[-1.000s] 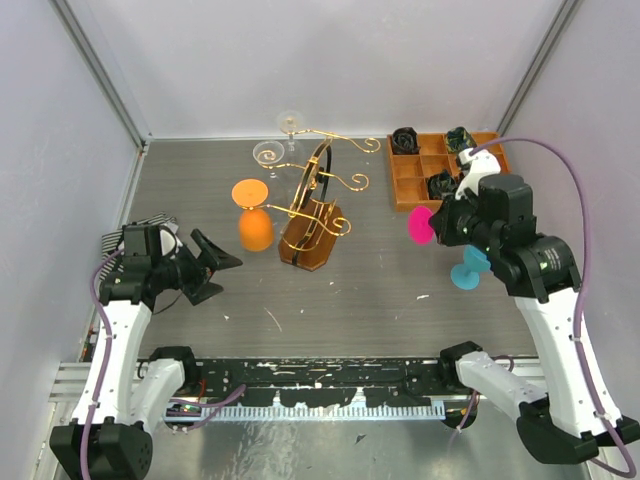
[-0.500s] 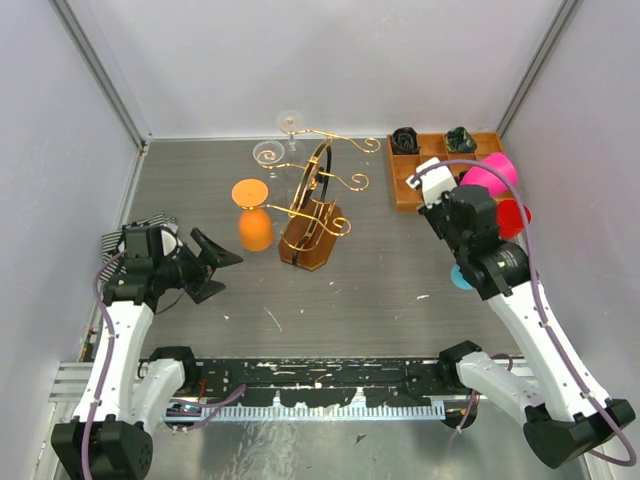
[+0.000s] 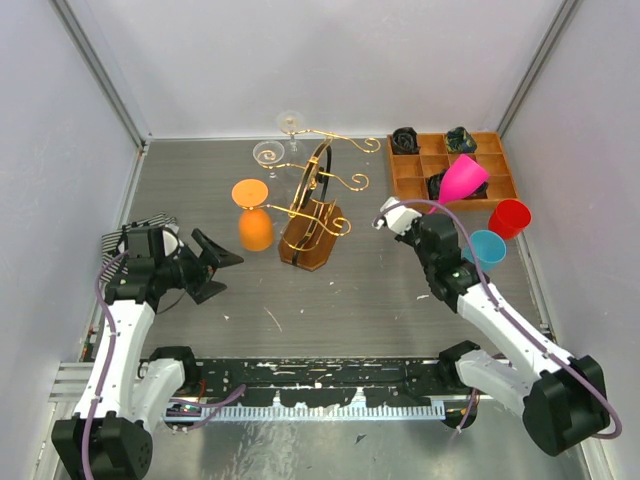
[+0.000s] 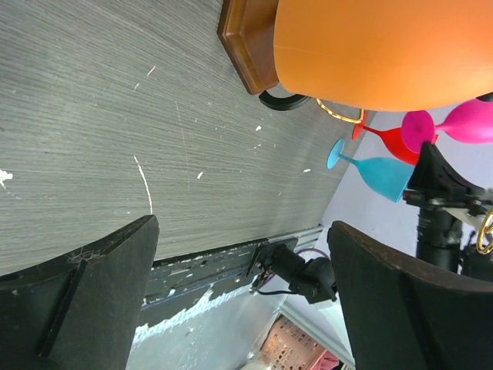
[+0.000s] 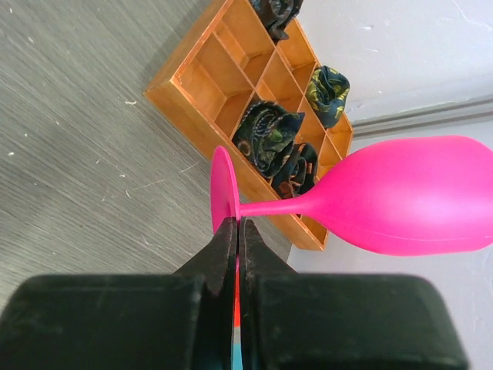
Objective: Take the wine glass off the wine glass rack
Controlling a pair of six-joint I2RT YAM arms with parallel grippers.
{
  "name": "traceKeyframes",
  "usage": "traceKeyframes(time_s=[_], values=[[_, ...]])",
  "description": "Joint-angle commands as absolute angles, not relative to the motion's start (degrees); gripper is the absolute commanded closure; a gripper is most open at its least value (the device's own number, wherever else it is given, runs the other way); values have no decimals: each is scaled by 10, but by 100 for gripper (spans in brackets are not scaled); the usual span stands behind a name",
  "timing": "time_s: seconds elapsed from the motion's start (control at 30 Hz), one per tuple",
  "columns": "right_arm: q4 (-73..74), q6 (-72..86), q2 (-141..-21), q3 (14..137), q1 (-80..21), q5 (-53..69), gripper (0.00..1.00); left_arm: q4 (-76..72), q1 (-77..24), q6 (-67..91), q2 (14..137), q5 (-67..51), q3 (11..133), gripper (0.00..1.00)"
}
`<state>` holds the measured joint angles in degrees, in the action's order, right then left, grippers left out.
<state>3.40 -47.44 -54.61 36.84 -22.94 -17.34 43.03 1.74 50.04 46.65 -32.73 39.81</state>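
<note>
The gold curly-wire wine glass rack stands on its brown wooden base mid-table. An orange wine glass hangs from its left arm, and a clear glass hangs at the back. My right gripper is shut on the foot of a pink wine glass and holds it tilted over the orange tray. In the right wrist view the gripper pinches the foot's rim, with the pink glass's bowl at the right. My left gripper is open and empty, left of the rack. In its wrist view the orange glass fills the top.
An orange compartmented tray holding dark rolled cloths sits at the back right. A red glass and a blue glass stand near the right wall. A striped cloth lies by the left arm.
My right arm has swung down and to the left with the pink glass, uncovering the red and blue glasses. The left arm has not moved.
</note>
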Motion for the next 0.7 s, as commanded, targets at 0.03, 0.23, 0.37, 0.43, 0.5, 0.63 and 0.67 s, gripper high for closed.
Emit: traceKeyframes(time_s=[0.03, 0.23, 0.37, 0.43, 0.5, 0.63, 0.67], values=[[-183, -544, -578, 314, -232, -198, 99, 412, 19, 498, 473, -348, 390, 2], [-269, -557, -637, 279, -233, -215, 99, 412, 19, 497, 473, -350, 389, 2], [-351, -568, -675, 247, -233, -238, 99, 411, 18, 497, 471, -352, 386, 2], [-382, -569, -704, 247, -233, -254, 99, 409, 18, 497, 471, -356, 383, 2], [-398, -570, -739, 256, -232, -270, 99, 411, 18, 496, 470, -360, 383, 2], [-423, -573, -778, 257, -232, -285, 99, 421, 19, 490, 464, -357, 386, 2], [-435, -572, -784, 252, -233, -286, 99, 421, 19, 489, 462, -358, 385, 2]])
